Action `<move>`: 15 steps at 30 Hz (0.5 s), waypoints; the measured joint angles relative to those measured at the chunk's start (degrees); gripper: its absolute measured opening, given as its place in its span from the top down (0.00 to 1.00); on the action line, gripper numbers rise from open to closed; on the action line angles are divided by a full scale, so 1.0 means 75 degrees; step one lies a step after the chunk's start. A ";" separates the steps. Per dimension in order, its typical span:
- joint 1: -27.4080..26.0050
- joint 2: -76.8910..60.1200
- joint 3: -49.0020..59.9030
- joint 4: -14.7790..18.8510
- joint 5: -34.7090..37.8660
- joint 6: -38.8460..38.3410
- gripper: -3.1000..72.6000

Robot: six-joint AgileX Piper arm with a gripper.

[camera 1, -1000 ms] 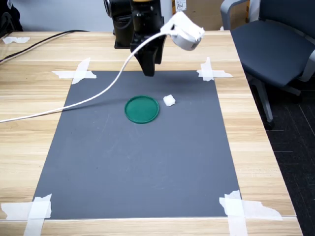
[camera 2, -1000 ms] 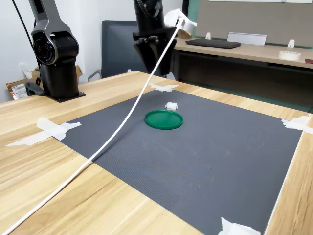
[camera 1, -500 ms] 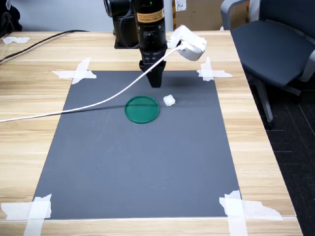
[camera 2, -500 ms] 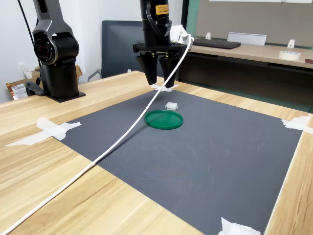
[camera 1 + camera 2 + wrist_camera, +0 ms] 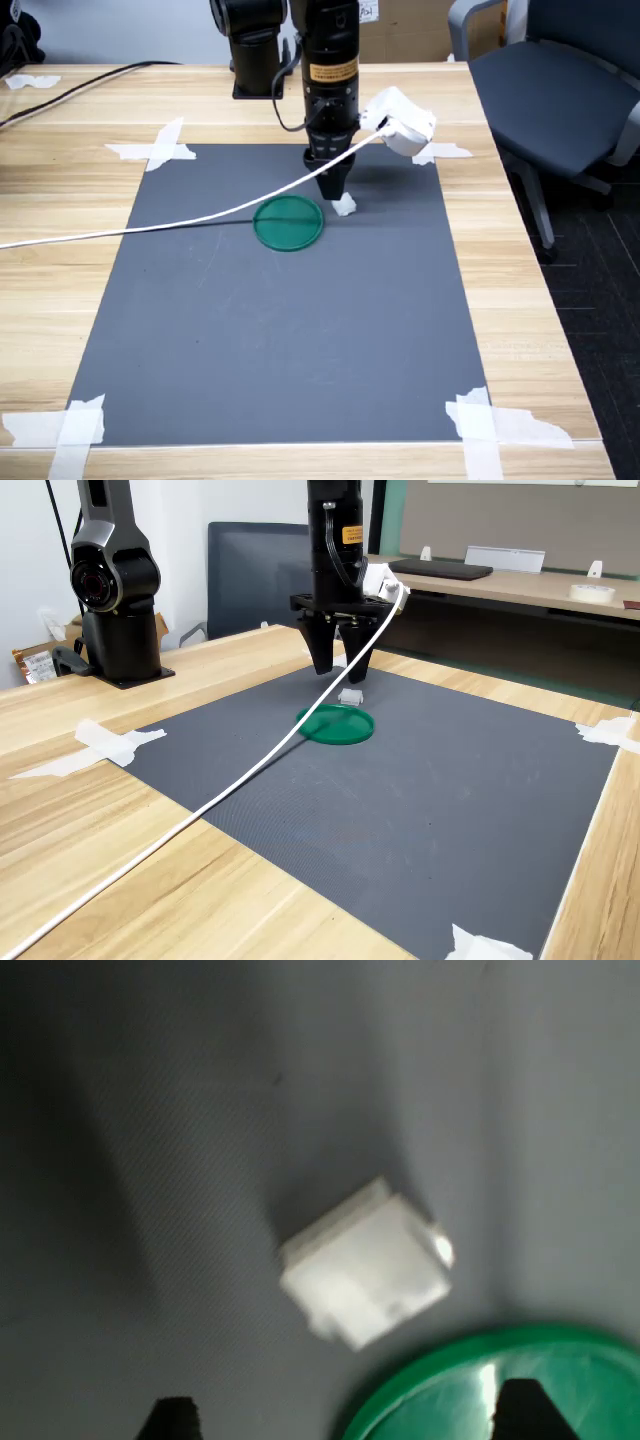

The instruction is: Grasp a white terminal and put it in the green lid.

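Note:
The white terminal (image 5: 345, 206) is a tiny white block lying on the black mat, just off the rim of the green lid (image 5: 288, 222) on the first exterior view's right. My gripper (image 5: 335, 190) points straight down, low over the terminal and slightly behind it. In the second exterior view the gripper (image 5: 340, 672) stands open above the terminal (image 5: 351, 695) and the lid (image 5: 334, 724). The wrist view shows the terminal (image 5: 365, 1265) on the mat between and ahead of the two dark fingertips (image 5: 175, 1415), with the lid (image 5: 500, 1390) under one tip. Nothing is held.
A black mat (image 5: 280, 330) is taped at its corners to the wooden table (image 5: 60, 200). A white cable (image 5: 150, 226) trails from the wrist camera (image 5: 400, 120) across the mat. My arm's black base (image 5: 115, 590) stands on the table. An office chair (image 5: 560, 90) stands beside it.
The arm came forward from the mat's back edge and lowered, ending right over the terminal. The terminal and the lid have not moved.

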 joint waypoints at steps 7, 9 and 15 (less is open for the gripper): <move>0.0000 0.0279 0.0000 0.0020 -0.0246 -0.0361 0.21; 0.0000 0.0367 0.0000 0.0026 -0.0261 -0.0390 0.21; 0.0000 0.0548 0.0000 0.0114 -0.0416 -0.0655 0.21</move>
